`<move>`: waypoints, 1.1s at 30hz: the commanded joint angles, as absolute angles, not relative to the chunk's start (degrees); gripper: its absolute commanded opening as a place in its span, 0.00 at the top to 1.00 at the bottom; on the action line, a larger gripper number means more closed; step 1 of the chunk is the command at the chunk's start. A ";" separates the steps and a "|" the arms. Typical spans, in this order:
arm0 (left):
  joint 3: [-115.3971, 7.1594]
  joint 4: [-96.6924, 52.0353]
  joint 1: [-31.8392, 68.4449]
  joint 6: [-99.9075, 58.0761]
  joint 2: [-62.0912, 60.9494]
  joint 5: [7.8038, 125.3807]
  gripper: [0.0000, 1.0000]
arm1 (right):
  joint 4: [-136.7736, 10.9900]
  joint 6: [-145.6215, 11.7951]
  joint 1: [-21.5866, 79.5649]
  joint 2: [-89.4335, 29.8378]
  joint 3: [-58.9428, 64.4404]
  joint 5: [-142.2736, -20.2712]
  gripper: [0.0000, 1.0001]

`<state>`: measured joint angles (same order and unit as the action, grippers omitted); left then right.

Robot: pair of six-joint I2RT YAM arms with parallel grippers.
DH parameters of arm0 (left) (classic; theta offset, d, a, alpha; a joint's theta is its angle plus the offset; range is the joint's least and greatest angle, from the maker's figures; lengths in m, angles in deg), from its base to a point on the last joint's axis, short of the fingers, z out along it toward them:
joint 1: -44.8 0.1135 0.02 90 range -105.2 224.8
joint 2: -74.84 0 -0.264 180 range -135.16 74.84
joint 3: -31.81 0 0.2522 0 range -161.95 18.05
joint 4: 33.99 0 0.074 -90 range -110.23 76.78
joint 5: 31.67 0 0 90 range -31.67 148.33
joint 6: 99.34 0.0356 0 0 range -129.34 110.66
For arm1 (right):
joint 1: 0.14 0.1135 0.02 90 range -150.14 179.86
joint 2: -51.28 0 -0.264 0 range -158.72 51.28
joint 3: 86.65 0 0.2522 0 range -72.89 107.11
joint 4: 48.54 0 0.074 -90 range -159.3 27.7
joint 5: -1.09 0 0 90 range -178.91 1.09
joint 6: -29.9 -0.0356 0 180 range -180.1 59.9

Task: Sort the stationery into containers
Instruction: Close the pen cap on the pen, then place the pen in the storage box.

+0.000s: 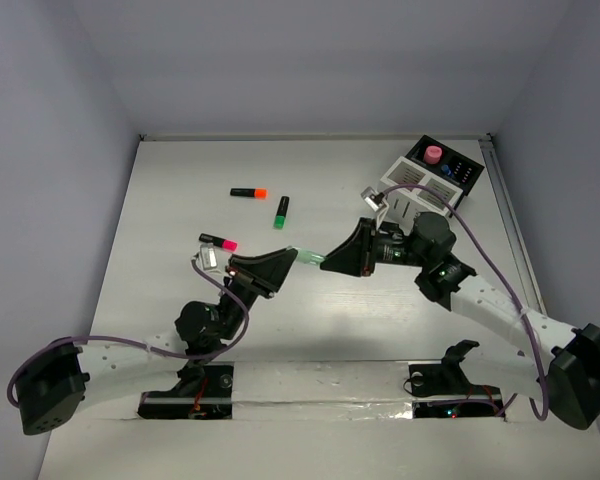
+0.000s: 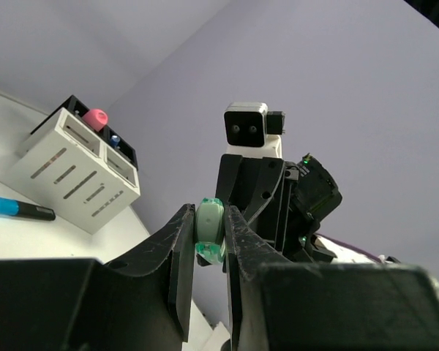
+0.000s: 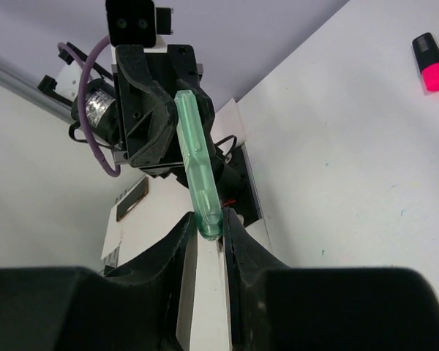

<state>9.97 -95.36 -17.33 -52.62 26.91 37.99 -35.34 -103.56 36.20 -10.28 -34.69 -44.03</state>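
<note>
A translucent green pen [image 1: 309,257] hangs above the table between my two grippers. My left gripper [image 1: 291,257] is shut on its one end, seen end-on in the left wrist view [image 2: 209,227]. My right gripper [image 1: 329,262] is shut on its other tip; the pen [image 3: 194,153] runs from my right gripper [image 3: 208,221] up to the left one. On the table lie highlighters with an orange cap [image 1: 249,193], a green cap [image 1: 281,212] and a pink cap [image 1: 218,241]. The white slatted box [image 1: 412,190] joins the black box [image 1: 460,170] at the back right.
A pink-topped item [image 1: 434,154] stands in the black box. A blue-capped highlighter [image 2: 18,208] lies next to the white box [image 2: 73,172]. The pink-capped highlighter [image 3: 432,64] also shows in the right wrist view. Grey walls close in the table's back and sides.
</note>
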 commanded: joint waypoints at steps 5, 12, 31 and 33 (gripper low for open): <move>5.13 -79.56 -18.13 -45.46 27.11 44.45 1.00 | -35.91 -100.80 36.25 -6.73 -30.70 -53.49 0.42; 0.92 -77.00 -15.75 -43.00 24.04 43.48 1.00 | -49.98 -93.51 36.25 2.49 -30.87 -58.49 0.30; -56.63 -71.47 -6.88 -30.61 -31.40 57.27 1.00 | -78.03 -90.24 35.72 35.19 -40.01 -104.03 1.00; -64.19 -69.80 -6.35 -30.43 -37.82 57.98 1.00 | -78.20 -90.42 35.72 36.16 -41.06 -102.72 1.00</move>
<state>-56.80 -72.08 -7.45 -32.34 -32.91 54.69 -77.39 -90.73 35.92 34.40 -40.35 -99.81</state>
